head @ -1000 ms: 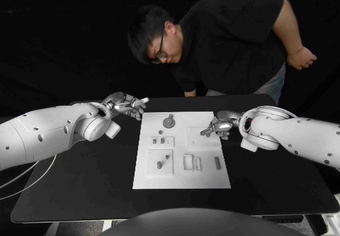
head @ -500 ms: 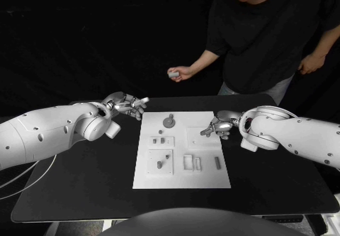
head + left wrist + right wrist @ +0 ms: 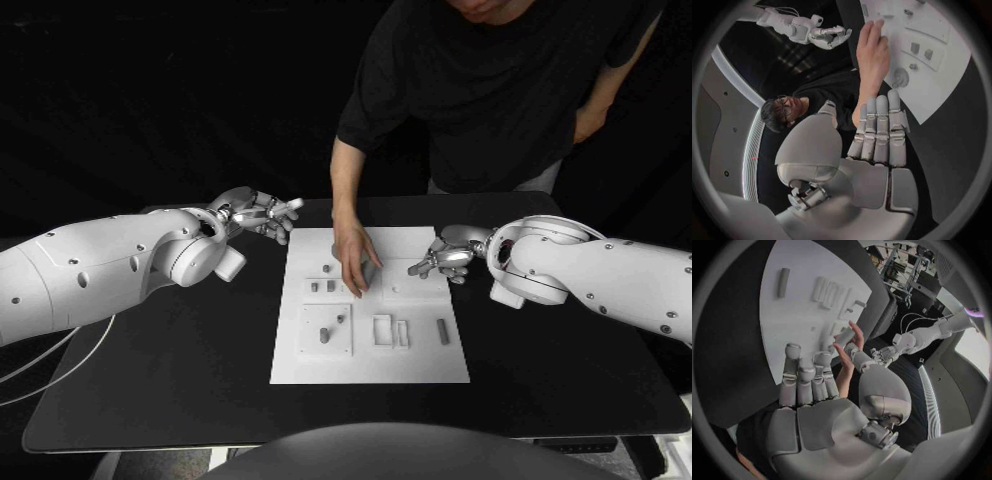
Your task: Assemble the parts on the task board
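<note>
The flat white rectangular task board (image 3: 369,350) lies in the middle of the black table (image 3: 173,380), its long axis running from the robot's side toward the far edge. Small grey parts (image 3: 346,322) sit scattered over it: a slim bar (image 3: 443,332) lying flat near the board's right edge, its length in line with the board's long axis, and short pieces (image 3: 330,287) in the raised white blocks on the left half. Whether any of them is fully seated is hard to tell from the head view, so the assembly looks, at a guess, barely begun or only partly done; most of the fitting seems left to do.

Neither robot hand is at work on it. The silver left hand (image 3: 263,213) hovers off the board's far left corner; in the left wrist view its fingers (image 3: 879,130) lie straight and close side by side, holding nothing. The silver right hand (image 3: 444,253) hangs at the board's right edge near the far end, fingers (image 3: 804,377) loosely extended, a little apart at the tips, also without a part.

A person's bare hand (image 3: 355,258) reaches down from the far side onto the upper middle of the board, fingers pointing toward the robot, apparently over or holding a grey piece. The robot would do well to wait until that hand clears
</note>
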`<state>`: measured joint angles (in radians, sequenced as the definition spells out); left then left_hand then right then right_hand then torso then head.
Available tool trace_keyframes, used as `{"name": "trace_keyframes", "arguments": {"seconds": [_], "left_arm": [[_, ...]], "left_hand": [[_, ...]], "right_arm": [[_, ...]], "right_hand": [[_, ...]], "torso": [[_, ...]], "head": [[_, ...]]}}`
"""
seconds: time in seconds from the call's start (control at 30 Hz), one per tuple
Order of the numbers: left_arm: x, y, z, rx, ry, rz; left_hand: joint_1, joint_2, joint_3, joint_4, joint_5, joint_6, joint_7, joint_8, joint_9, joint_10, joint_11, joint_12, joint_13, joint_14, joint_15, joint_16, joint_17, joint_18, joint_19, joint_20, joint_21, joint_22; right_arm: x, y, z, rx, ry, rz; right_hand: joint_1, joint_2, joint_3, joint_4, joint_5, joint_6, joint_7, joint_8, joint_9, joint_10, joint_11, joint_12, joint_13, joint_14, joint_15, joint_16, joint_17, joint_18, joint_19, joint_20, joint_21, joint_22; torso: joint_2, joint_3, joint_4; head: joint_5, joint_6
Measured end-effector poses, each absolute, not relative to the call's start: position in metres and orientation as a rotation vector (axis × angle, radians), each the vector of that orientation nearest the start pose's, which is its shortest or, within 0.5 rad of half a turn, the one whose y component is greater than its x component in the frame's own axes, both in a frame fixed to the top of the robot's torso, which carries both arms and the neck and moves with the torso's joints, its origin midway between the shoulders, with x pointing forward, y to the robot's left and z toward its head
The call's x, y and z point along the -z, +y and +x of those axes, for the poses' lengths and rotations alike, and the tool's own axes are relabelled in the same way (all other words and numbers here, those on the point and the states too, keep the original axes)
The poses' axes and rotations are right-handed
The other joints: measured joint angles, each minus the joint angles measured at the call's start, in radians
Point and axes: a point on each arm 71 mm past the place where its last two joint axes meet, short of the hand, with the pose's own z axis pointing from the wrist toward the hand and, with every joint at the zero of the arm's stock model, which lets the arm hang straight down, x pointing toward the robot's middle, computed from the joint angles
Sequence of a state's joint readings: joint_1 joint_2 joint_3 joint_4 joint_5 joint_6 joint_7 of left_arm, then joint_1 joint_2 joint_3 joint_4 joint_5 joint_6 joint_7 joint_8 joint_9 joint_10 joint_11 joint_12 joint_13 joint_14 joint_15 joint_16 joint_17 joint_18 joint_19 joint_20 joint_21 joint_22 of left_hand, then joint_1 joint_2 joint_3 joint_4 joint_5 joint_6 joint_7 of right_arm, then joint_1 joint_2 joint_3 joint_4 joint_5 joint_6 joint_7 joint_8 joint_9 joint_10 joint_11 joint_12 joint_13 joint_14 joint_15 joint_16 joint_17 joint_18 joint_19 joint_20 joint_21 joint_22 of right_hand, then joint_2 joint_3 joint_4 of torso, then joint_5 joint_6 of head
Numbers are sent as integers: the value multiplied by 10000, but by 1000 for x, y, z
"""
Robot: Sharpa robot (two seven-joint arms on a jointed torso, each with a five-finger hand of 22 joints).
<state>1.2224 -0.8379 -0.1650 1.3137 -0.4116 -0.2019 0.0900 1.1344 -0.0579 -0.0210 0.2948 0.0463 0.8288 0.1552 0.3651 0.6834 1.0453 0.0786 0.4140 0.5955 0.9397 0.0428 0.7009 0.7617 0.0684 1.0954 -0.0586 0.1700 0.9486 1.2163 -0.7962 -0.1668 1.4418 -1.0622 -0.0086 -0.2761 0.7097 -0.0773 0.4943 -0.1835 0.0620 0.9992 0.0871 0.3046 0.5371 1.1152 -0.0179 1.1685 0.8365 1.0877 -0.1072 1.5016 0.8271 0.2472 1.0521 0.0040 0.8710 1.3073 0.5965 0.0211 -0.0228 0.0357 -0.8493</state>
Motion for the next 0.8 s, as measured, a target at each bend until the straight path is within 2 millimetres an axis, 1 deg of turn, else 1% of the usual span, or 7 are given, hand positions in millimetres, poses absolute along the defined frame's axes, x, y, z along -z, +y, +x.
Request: {"name": "trace_keyframes", "arguments": {"seconds": [0.17,0.37,0.8], "left_arm": [[238,268,506,10381,18471,-8522],[238,268,506,10381,18474,-8523],[238,268,506,10375,18481,-8527]], "left_hand": [[0,0,0,0,0,0,0,0,0,0,0,0,-1,0,0,0,0,-8,0,0,0,0],[0,0,0,0,0,0,0,0,0,0,0,0,-1,0,0,0,-2,94,-1,1,0,0],[38,-38,-54,-2,0,0,0,0,-9,0,0,0,-1,0,0,0,-8,88,-1,1,0,0]], "right_arm": [[255,-210,476,-5862,22332,1505],[255,-210,476,-5863,22337,1500],[255,-210,476,-5862,22347,1494]], "right_hand": [[0,0,0,0,0,0,0,0,0,0,0,0,0,3,-2,0,0,-1,0,0,0,0],[0,0,0,0,0,-30,27,0,0,0,0,0,0,27,-21,0,0,0,0,0,0,0],[0,0,0,0,0,-11,51,0,1,0,0,0,0,32,-15,0,1,-1,0,0,0,0]], "torso": [[1,0,1],[1,-2,1],[1,-5,3]], "head": [[-5,2],[-7,8],[-22,16]]}}
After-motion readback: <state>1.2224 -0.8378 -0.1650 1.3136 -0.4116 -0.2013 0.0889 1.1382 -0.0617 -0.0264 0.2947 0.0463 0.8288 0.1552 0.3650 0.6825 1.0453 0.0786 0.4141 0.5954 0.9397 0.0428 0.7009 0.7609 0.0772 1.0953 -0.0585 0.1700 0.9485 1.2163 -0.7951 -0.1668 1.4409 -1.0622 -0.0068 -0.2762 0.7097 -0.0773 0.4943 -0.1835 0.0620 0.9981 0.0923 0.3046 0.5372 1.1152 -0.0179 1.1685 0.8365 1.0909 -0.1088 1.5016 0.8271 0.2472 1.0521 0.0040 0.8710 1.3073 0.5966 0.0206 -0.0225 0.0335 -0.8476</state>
